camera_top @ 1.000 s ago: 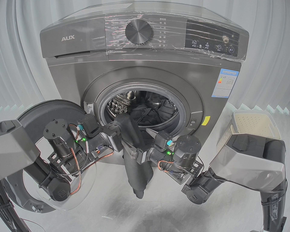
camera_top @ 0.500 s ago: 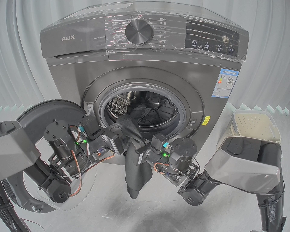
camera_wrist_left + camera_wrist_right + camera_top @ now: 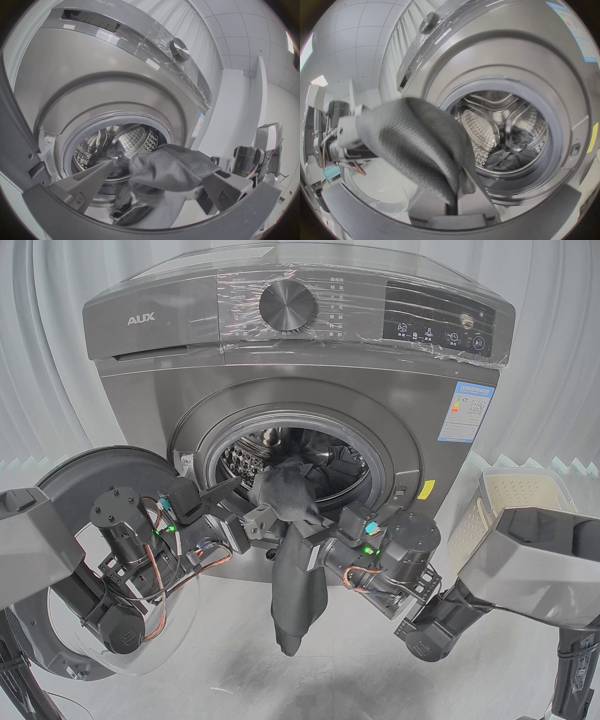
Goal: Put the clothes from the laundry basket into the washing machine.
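Presently mid-loading: dark garment (image 3: pixel 294 590) at frame centre, clamped in the closed right claw (image 3: pixel 299 529), draped over one finger of the spread left claw (image 3: pixel 250 502), mostly dangling outside the washing machine (image 3: pixel 375 396); next, probably needs shoving into the drum (image 3: pixel 247 455).

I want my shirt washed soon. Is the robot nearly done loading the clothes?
Nearly. Dark clothes already lie in the drum. The right gripper holds one dark garment at the opening, mostly hanging outside; it has to go in. The basket looks bare where visible.
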You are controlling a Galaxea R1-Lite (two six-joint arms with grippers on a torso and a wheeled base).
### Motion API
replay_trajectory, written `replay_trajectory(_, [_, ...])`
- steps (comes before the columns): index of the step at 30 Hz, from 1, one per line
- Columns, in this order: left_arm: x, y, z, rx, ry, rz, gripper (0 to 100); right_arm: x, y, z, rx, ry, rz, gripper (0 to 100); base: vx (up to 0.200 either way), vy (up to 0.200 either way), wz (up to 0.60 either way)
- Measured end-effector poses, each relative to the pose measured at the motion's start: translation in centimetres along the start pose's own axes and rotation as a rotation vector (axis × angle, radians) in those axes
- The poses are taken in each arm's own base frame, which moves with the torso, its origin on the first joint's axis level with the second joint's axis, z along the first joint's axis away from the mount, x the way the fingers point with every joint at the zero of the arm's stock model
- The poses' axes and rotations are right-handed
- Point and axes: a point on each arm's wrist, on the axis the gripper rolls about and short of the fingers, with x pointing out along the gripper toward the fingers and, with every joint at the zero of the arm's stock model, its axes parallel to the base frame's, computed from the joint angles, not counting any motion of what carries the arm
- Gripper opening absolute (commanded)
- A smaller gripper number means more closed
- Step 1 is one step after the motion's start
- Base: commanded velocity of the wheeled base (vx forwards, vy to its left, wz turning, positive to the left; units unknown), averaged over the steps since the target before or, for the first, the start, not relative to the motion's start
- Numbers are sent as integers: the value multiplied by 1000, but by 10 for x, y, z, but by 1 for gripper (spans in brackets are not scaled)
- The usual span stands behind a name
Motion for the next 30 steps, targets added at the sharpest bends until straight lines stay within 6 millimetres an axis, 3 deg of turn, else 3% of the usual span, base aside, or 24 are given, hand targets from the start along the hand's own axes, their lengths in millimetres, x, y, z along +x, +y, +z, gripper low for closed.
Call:
replay_trajectory(10, [-1, 21, -12, 0, 36, 60, 100, -21, -19, 32, -1, -30, -52, 0, 0, 0, 0])
replay_trajectory(30, [0, 38, -63, -31, 196, 103, 100, -42, -10, 73, 18, -116, -32, 0, 0, 0, 0])
